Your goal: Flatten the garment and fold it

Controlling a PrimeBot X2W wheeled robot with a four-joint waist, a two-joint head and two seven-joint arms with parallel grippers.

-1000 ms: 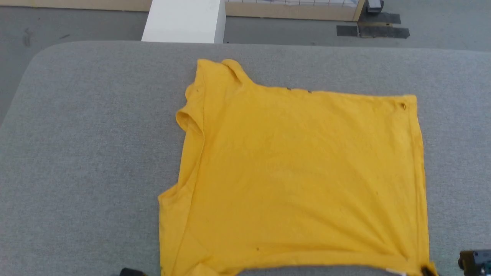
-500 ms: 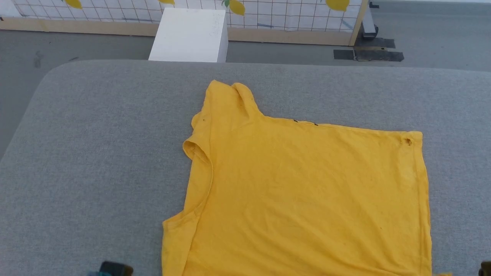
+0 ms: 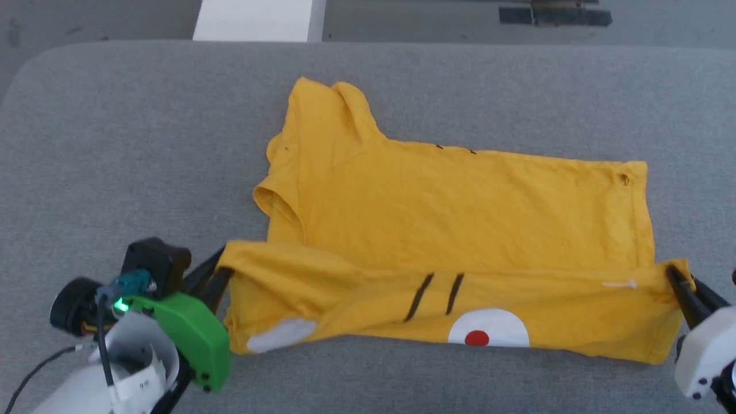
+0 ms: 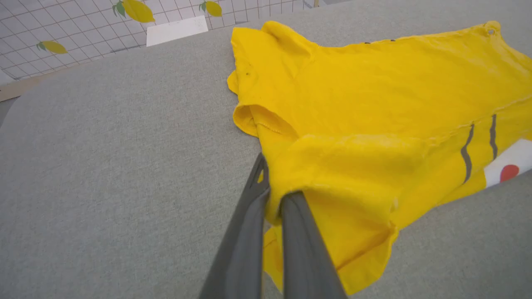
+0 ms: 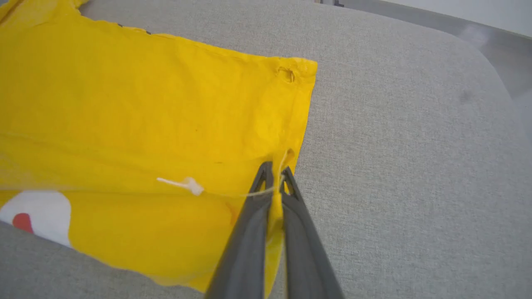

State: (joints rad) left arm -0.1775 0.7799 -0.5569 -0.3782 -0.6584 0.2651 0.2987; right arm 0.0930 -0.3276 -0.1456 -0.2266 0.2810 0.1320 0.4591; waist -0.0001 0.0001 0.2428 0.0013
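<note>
Left gripper (image 3: 221,275) sits lower left in the head view, fingers pointing up-right, jaws clamped on one corner of the garment (image 3: 460,201). Left wrist view confirms it: both dark fingers (image 4: 247,232) are pressed together with cloth bunched over the tips. Green wrist housing (image 3: 192,336) is behind the fingers, black camera block (image 3: 152,261) beside it, pale forearm (image 3: 69,397) running off the bottom edge. Right gripper (image 3: 673,275) is lower right, fingers angled up-left, closed on the opposite corner with fabric pinched between the tips. White wrist shell (image 3: 704,351) is at the frame edge.
</note>
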